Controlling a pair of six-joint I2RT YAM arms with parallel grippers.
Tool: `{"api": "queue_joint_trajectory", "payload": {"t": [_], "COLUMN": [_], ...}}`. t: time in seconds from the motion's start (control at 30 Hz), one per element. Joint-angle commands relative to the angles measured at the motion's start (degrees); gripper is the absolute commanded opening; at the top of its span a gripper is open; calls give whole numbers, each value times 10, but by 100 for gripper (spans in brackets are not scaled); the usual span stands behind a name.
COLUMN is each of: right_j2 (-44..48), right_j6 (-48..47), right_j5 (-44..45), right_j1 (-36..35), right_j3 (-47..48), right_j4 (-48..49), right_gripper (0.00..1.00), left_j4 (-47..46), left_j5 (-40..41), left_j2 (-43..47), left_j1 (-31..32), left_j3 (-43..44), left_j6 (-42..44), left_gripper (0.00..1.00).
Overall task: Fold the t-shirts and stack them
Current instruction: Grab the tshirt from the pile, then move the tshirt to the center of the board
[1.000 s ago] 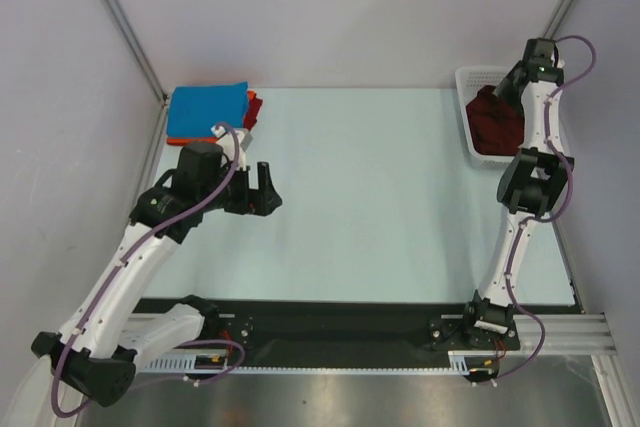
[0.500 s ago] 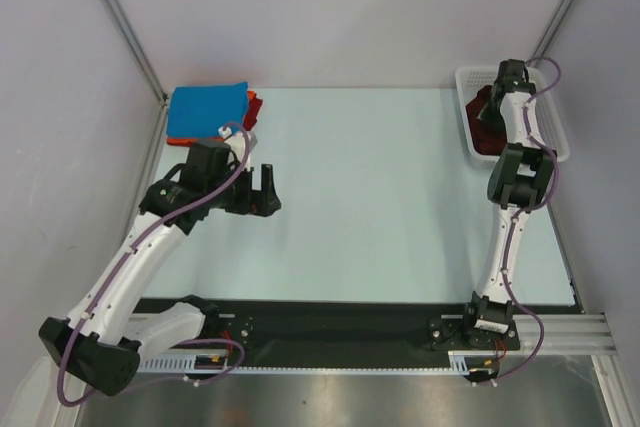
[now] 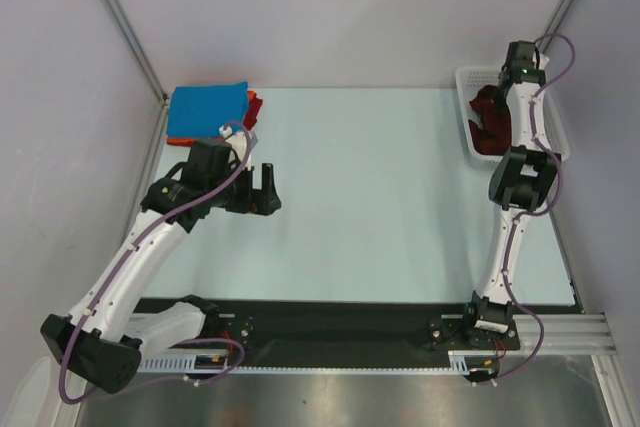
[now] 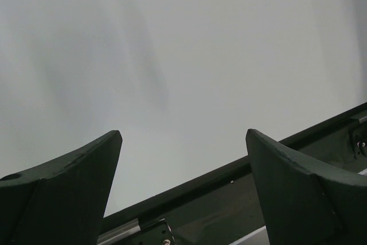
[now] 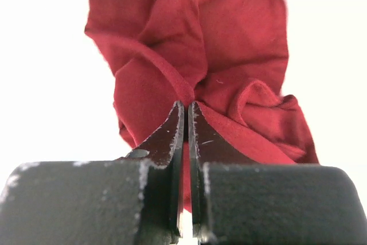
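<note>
The dark maroon t-shirt [image 3: 490, 117] is bunched up over the white mesh basket [image 3: 468, 132] at the back right. My right gripper [image 5: 186, 106] is shut on a fold of the maroon t-shirt [image 5: 200, 44], which fills the right wrist view in a crumpled mass. In the top view the right gripper [image 3: 496, 102] sits at the top of that bunch. A folded bright blue t-shirt [image 3: 207, 110] lies on an orange-red t-shirt [image 3: 254, 107] at the back left. My left gripper [image 3: 266, 187] stands open over the bare table [image 4: 172, 55], just in front of that stack, holding nothing.
The enclosure walls rise close behind the stack and the basket, with a metal post [image 3: 120, 22] at the back left. The black base rail [image 3: 330, 322] runs along the near edge of the pale table [image 3: 370, 197].
My right gripper has closed onto the maroon t-shirt in the basket. The left arm has barely moved.
</note>
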State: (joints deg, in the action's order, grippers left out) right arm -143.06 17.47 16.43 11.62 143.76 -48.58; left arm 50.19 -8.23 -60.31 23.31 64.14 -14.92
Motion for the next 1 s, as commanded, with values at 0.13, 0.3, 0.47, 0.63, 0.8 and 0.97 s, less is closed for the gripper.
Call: {"api": "queue_joint_trajectory", "payload": {"t": [0.13,0.3,0.47,0.63,0.8,0.97], "right_j2": [239,325,384,453,507,581], "right_j6": [-3,38,-16,-4,63,114], "right_j5": [16,-56,-41,-53,-113,-198], "right_j1": [7,-1,-55,-73,-101,-150], "right_j3": [10,16,64,55,48,-68], "right_j4": [80,196,236,270,217,149], "right_gripper": [0,0,0,0,0,0], "left_j4": [-37,-40,-43,-35,-8,15], "left_j5": [-18,-36,-36,-34,7,64], "left_j2": [21,42,59,69,64,80], "left_j1": [-7,-7,-7,-7,-7,-7], "left_j3": [-6,-17,-42,-32,25,82], "left_j6": [-1,-13,-22,-42,-51,-62], "left_gripper": [96,96,96,96,96,95]}}
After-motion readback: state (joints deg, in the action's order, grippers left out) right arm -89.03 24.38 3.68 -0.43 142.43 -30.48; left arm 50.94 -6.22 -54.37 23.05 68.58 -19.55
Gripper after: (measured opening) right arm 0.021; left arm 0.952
